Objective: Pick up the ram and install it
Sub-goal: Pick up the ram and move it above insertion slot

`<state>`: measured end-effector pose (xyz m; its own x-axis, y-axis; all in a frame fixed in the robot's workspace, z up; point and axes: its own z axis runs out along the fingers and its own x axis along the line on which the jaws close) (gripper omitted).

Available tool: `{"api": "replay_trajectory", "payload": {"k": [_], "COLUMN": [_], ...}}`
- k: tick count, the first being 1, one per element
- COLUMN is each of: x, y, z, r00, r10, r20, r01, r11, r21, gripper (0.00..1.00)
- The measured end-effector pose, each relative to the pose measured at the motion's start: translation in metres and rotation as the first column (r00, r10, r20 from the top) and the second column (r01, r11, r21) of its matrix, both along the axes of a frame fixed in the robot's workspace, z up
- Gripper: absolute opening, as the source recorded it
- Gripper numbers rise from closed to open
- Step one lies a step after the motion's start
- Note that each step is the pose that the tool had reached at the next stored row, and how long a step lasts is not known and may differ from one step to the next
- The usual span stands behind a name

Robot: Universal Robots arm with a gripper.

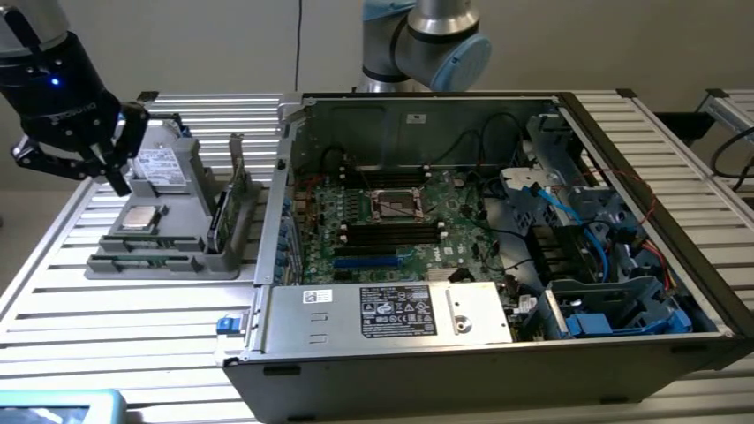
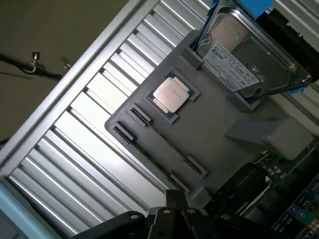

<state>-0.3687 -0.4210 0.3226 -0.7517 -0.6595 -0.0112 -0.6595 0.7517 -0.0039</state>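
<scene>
At the exterior view's left, the gripper [image 1: 109,172] is held straight down above a grey tray [image 1: 118,265], fingers closed on nothing. The ram [image 2: 168,142] is kept there on edge, at 6 o'clock of the silver chip [image 1: 141,217]. At 3 o'clock, an open computer case [image 1: 495,353] is seen.

place: robotics lab | evidence: aluminium slatted bench [image 1: 118,309], opened computer case [image 1: 471,380], grey parts fixture [image 1: 165,263], robot arm [image 1: 425,35]
</scene>
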Motion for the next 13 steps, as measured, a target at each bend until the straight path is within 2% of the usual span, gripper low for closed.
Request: {"api": "replay_trajectory", "payload": {"k": [4, 7, 10, 13], "x": [0.0000, 0.0000, 0.0000, 0.0000], "y": [0.0000, 0.0000, 0.0000, 0.0000], "z": [-0.0001, -0.0001, -0.0001, -0.0001], "r00": [0.9973, 0.9919, 0.9836, 0.9721], "r10": [0.073, 0.127, 0.180, 0.234], "r20": [0.0002, 0.0003, 0.0003, 0.0002], "r01": [-0.073, -0.127, -0.180, -0.234], "r11": [0.9973, 0.9919, 0.9836, 0.9721], "r21": [0.0033, 0.0041, 0.0043, 0.0042], "gripper": [0.11, 0.11, 0.11, 0.11]}}
